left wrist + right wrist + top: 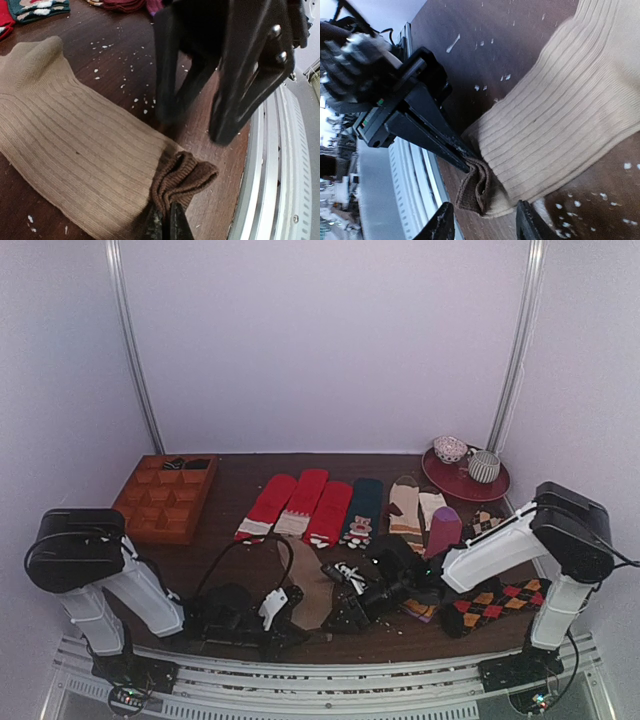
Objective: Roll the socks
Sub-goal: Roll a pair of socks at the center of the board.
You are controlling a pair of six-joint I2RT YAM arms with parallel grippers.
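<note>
**Left pincer clamped on the sock cuff, right pincer parted beside it**

I see the tan-brown ribbed knit socks (75, 150) lying flat on the dark brown wooden counter (115, 65). They are close to its near edge and roughly midway between my two arms. From above they run lengthwise away from me, with the cuff end nearest the pale metal rail (280, 175) along the counter's front.

The left pincer (167, 222) is closed tight on the darker brown cuff (185, 177). The knit bunches into a small fold right at the fingertips. The grip takes only the cuff's edge, and the rest of the socks spreads out flat on the wood, away from the pincer.

The right pincer (484, 227) stands partly open, its two fingers apart with nothing clamped between them. In its own wrist view the bunched cuff sits just ahead of the gap between the fingertips. I cannot tell whether either finger touches the knit. From the left wrist view the right pincer hangs just beside the cuff, its tips pointing down close to the wood and facing the left pincer across the fold.

Small white flecks (132, 65) are scattered on the counter around the socks. Farther back, a row of red patterned socks (300, 502) lies right by the far end of the tan ones. A pair of orange-and-black argyle socks (495, 602) lies under the right arm.
</note>
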